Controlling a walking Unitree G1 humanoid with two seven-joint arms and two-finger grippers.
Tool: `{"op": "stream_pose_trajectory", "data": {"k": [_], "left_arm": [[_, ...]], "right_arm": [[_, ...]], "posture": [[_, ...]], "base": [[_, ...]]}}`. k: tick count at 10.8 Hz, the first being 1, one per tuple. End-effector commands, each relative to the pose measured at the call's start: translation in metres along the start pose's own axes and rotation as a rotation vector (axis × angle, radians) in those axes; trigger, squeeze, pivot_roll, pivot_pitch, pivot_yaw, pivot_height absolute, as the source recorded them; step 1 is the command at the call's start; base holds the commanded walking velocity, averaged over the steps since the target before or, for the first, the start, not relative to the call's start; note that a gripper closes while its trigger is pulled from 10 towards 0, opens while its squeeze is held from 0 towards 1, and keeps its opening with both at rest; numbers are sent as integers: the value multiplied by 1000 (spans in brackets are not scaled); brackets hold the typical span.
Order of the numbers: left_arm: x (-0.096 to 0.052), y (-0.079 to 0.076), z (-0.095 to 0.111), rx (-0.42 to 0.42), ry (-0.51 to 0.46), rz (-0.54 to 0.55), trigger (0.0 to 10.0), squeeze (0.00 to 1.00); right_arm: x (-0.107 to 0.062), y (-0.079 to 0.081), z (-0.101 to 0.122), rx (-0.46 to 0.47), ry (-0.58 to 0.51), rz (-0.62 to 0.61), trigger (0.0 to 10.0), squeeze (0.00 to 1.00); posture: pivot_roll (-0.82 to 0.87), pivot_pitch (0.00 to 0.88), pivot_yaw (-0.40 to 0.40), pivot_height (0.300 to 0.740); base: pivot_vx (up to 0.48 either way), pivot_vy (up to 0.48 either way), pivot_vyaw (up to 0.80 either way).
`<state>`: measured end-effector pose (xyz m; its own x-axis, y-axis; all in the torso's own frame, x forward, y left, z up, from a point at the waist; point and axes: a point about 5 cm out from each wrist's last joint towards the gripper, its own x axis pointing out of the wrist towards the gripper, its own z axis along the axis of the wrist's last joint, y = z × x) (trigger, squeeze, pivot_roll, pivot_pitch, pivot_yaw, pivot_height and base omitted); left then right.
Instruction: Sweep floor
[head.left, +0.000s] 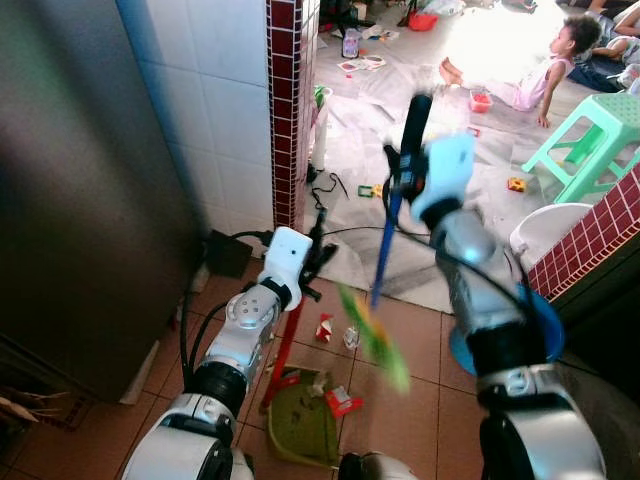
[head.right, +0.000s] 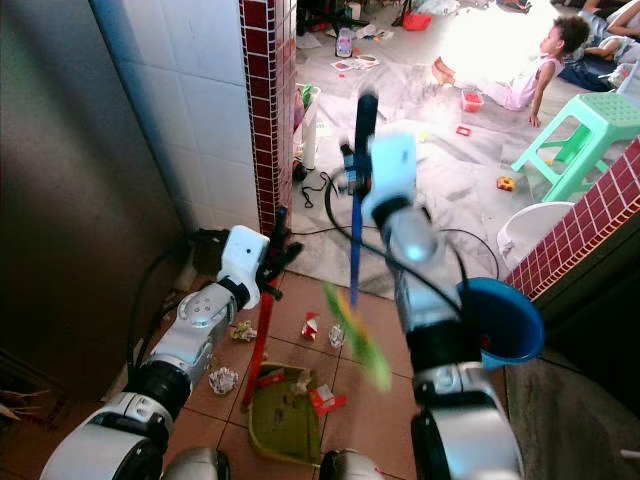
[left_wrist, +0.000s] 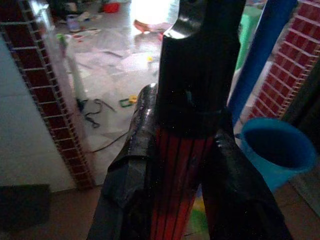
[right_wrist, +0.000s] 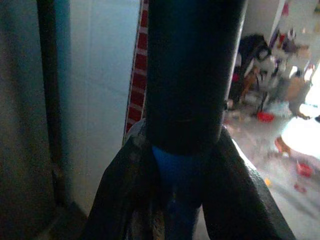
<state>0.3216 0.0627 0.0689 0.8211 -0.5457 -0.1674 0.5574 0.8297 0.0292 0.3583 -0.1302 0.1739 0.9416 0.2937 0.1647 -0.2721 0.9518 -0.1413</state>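
So the robot's got both tools in hand at once: the left pincer (head.left: 318, 255) is clamped around the red handle (head.left: 285, 345) of a green dustpan (head.left: 303, 425), which sits flat on the terracotta floor (head.left: 420, 410) down at about 6 o'clock in the head view, already with a red-and-white wrapper (head.left: 342, 401) on its edge. The right pincer (head.left: 400, 180) is closed on the blue broom handle (head.left: 384, 255), gripping just below its black top end, and the green bristle head (head.left: 375, 340) looks lifted and blurred, off the tiles, just to the 2 o'clock side of the pan. There's loose rubbish not in the pan yet: another wrapper (head.left: 324, 328) at the pan's 12 o'clock, plus crumpled scraps (head.right: 223, 380) at its 9 o'clock beside the red handle. What I'd worry about: the broom is held way up high, so the head has a lot of swing and could flick the bits past the pan instead of into it, or smack the pan and tip out what's in there. There's also a black cable (head.left: 330, 185) snaking over the floor at 12 o'clock that the bristles could snag, a blue bucket (head.right: 505, 320) right by the right arm at 3 o'clock, and a child (head.left: 540, 70) sitting on the floor well beyond at 1 o'clock.
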Motion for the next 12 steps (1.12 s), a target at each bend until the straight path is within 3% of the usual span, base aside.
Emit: {"op": "stream_pose_trajectory", "data": {"k": [1, 4, 6, 8, 10, 12], "left_arm": [[-5, -17, -26, -109, 104, -63, 10000, 0], [-5, -19, -26, -74, 129, -68, 10000, 0], [-5, -16, -23, -95, 112, -50, 10000, 0], [-5, -15, -23, -99, 115, -41, 10000, 0], [-5, -15, -24, -101, 120, -39, 10000, 0], [-6, -15, -24, -102, 123, -38, 10000, 0]], "right_arm": [[2, -3, 6, -58, -31, -20, 10000, 0], [-4, 4, -18, -42, 93, -43, 10000, 0], [-6, 19, -29, 138, 158, -37, 10000, 0], [2, 16, -13, 344, 94, -53, 10000, 0], [9, 4, 8, 362, 4, -61, 10000, 0], [15, -7, 35, 242, -97, -59, 10000, 0]], "posture": [[-19, 37, -65, 740], [-21, 40, -60, 740], [-18, 38, -59, 740], [-16, 37, -61, 740], [-21, 35, -62, 740], [-21, 35, -62, 740]], "base": [[0, 0, 0], [0, 0, 0], [0, 0, 0], [0, 0, 0], [0, 0, 0], [0, 0, 0]]}}
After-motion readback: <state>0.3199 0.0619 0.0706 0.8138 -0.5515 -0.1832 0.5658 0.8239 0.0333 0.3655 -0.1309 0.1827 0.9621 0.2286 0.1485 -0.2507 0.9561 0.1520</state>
